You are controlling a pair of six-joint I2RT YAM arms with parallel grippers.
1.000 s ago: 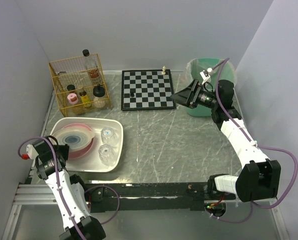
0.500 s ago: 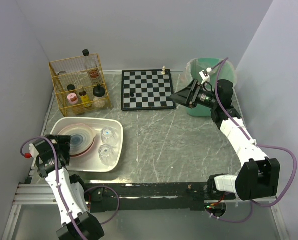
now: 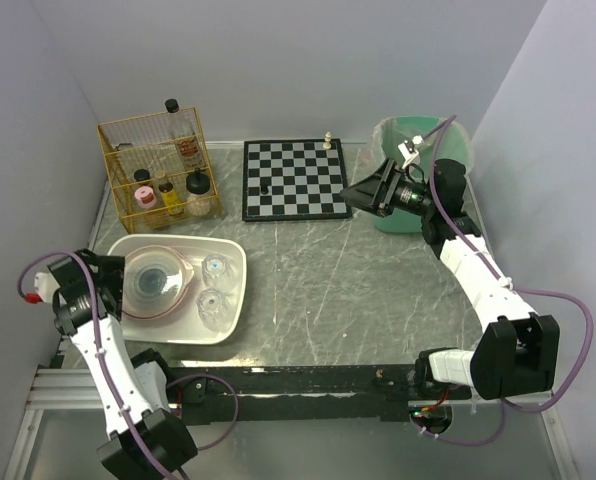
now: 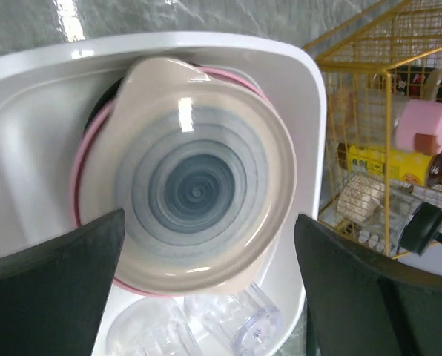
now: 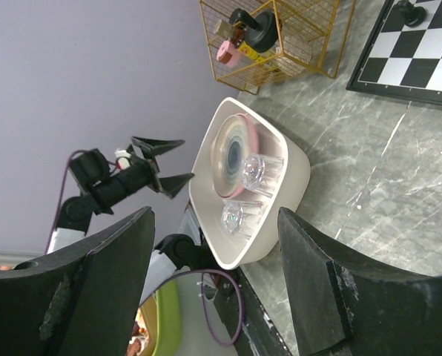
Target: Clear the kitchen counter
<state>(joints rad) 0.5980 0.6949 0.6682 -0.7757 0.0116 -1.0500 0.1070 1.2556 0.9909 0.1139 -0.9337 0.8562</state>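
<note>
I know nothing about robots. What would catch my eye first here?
Probably the white tub at the near left of the grey counter, holding a blue-swirled bowl on a pink plate and two clear glasses, with the left gripper open at its edge. Then the chessboard at the far middle, between a gold wire basket of bottles and a green bin.

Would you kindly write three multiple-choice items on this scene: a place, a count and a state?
1. Where is the swirl-patterned bowl? A in the white tub; B on the chessboard; C in the green bin.
2. How many clear glasses lie in the tub? A one; B two; C four.
3. How is the left tool? A shut on the bowl; B open, empty; C shut, empty.
Answers: A, it sits on the pink plate in the tub; B, two lie beside the plate; B, jaws wide, gripping nothing.
</note>
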